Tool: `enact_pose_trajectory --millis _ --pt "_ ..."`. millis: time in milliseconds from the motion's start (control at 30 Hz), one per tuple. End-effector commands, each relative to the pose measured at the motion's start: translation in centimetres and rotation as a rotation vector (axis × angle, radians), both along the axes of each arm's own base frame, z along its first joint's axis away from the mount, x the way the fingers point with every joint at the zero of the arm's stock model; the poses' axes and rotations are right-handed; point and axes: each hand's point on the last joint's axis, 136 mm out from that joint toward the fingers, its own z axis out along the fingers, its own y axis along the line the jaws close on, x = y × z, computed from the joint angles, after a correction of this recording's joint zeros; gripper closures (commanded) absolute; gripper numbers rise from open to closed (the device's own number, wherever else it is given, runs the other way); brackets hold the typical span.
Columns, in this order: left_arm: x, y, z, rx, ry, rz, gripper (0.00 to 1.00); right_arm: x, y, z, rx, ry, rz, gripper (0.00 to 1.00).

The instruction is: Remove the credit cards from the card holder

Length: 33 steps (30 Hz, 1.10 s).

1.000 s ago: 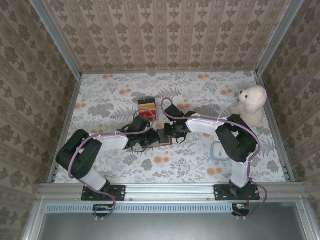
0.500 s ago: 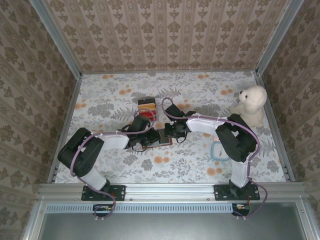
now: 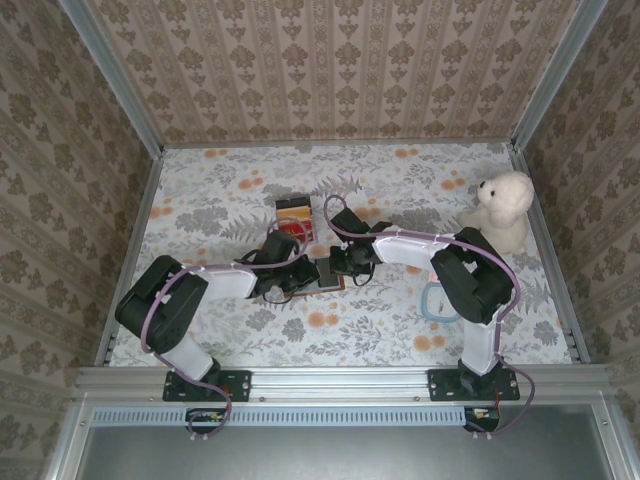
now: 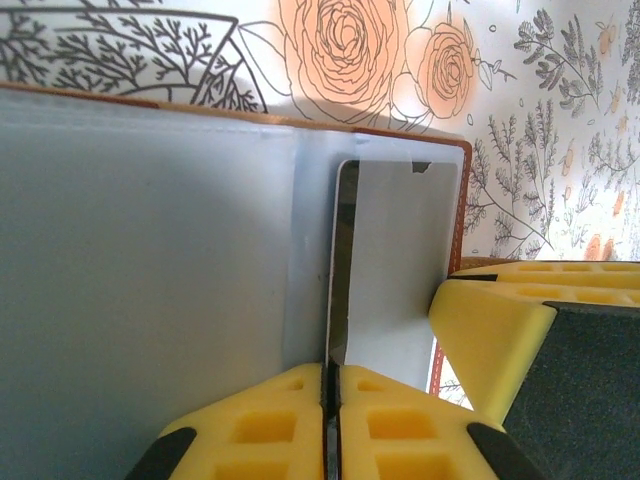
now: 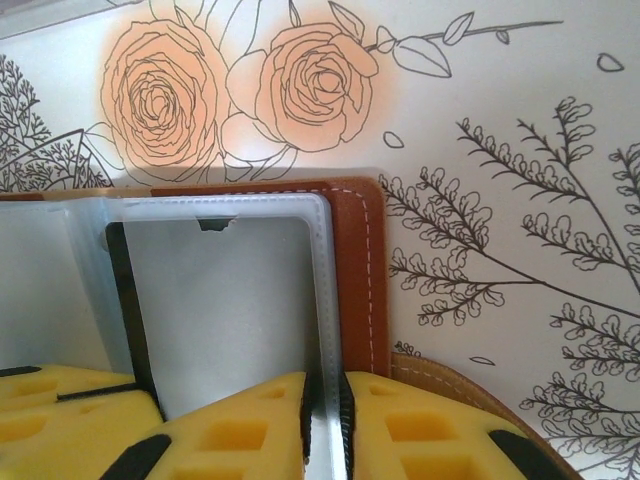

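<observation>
Left wrist view: the card holder (image 4: 150, 250) lies open on the tabletop (image 4: 560, 120). Left fingers (image 4: 250, 435) close on the card's edge; right fingers (image 5: 240, 430) pinch the holder's thin, floppy edge. The card (image 4: 400, 260) looks stiff and slick; grab its end.

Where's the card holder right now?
Top view: the card holder lies open at mid-table, just nearer than the black box, well left of the teddy bear.

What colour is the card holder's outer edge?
Reddish-brown, pale stitching; the card holder shows best from the right wrist.
</observation>
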Motion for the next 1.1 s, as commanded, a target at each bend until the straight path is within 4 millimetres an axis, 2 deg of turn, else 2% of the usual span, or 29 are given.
enact_pose_trajectory --millis 0,167,567,700,833,1000,1067 --pt "0.0 0.4 0.3 -0.016 -0.018 -0.012 0.94 -1.1 -0.7 -2.9 -0.063 0.068 0.006 0.81" --pt "0.0 0.9 1.0 -0.027 -0.038 -0.013 1.0 -1.1 -1.6 -3.4 -0.114 0.062 -0.009 0.82" --pt "-0.8 2.6 0.8 0.02 -0.029 -0.018 1.0 -1.1 -2.0 -3.7 -0.131 0.061 -0.022 0.83" --pt "-1.2 3.2 0.8 0.044 -0.026 -0.033 1.0 -0.9 -0.9 -3.1 -0.073 0.058 -0.009 0.82" --pt "-1.5 4.4 1.2 0.079 -0.05 -0.05 1.0 -0.4 0.5 -1.7 0.002 0.042 0.011 0.81" --pt "-1.6 6.3 2.8 0.1 -0.101 -0.056 1.0 0.0 1.7 -0.1 0.069 0.021 0.032 0.8" --pt "-1.6 7.3 3.8 0.115 -0.132 -0.05 1.0 0.0 2.6 1.1 0.127 0.003 0.061 0.78"
